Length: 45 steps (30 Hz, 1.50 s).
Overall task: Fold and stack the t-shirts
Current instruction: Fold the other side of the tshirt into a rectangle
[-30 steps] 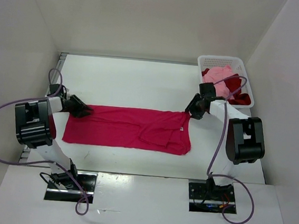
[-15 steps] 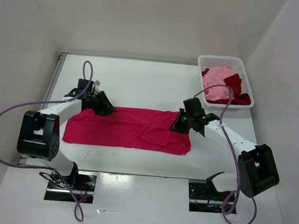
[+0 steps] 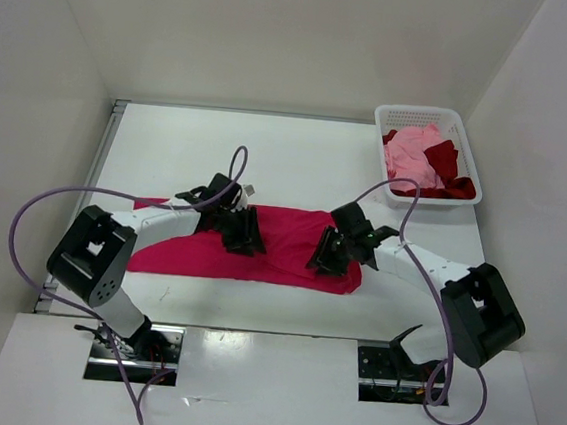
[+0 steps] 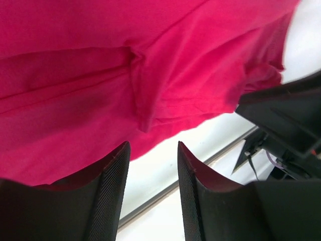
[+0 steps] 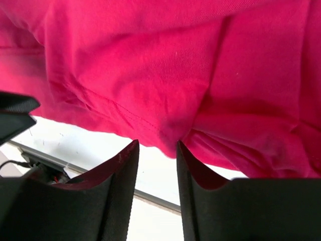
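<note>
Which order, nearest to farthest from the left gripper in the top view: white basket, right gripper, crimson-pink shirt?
1. crimson-pink shirt, directly under the left gripper.
2. right gripper, to the right, over the same shirt.
3. white basket, at the far right corner.

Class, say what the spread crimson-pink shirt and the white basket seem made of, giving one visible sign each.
Crimson-pink shirt: soft matte knit cloth, probably cotton; it creases and shows a stitched hem. Basket: white plastic, likely moulded; rigid lattice walls.

Overhead view looks down from behind the arms; both wrist views hug the crimson shirt (image 3: pixel 286 241).
</note>
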{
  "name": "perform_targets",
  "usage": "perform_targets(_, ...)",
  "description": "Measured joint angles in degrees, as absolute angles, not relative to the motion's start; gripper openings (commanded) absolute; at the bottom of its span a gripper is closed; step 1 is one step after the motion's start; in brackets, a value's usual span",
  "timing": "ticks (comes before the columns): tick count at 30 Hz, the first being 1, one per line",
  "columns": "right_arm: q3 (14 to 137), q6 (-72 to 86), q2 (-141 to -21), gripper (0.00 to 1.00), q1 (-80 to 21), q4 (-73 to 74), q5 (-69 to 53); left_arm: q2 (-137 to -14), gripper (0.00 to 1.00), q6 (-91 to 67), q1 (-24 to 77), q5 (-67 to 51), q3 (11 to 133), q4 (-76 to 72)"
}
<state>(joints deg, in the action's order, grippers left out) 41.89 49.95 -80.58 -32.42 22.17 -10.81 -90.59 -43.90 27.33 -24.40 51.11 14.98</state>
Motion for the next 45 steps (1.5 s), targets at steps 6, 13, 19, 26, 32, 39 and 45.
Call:
perform_targets(6,40.64,51.18,-80.58,0.42,-33.47,22.09,-10.96,-94.06,0.52,-43.92,28.42,-23.46,51.13,14.98)
perform_targets(13,40.45,51.62,-80.47,0.42,-33.56,22.24,-9.23,-95.61,0.52,-44.38,29.45,-22.79,51.13,14.7)
perform_targets(19,40.21,51.62,-80.47,0.4,-33.56,22.24,-8.45,-95.72,0.52,-45.67,30.57,-22.87,51.13,13.28)
perform_targets(26,39.79,51.44,-80.51,0.2,-33.56,22.28,-8.36,-97.49,0.38,-47.4,30.7,-22.96,51.57,11.75)
perform_targets(32,39.79,51.33,-80.51,0.04,-33.58,22.37,-8.36,-98.15,0.13,-48.51,30.7,-22.92,52.31,11.03)
perform_targets(39,40.21,51.29,-76.36,0.03,-33.58,26.22,-9.52,-96.66,0.0,-49.36,30.7,-22.83,52.88,11.75)
perform_targets(45,42.92,50.78,-70.48,0.03,-33.61,30.02,-11.77,-92.05,0.0,-49.71,30.68,-23.94,52.9,13.21)
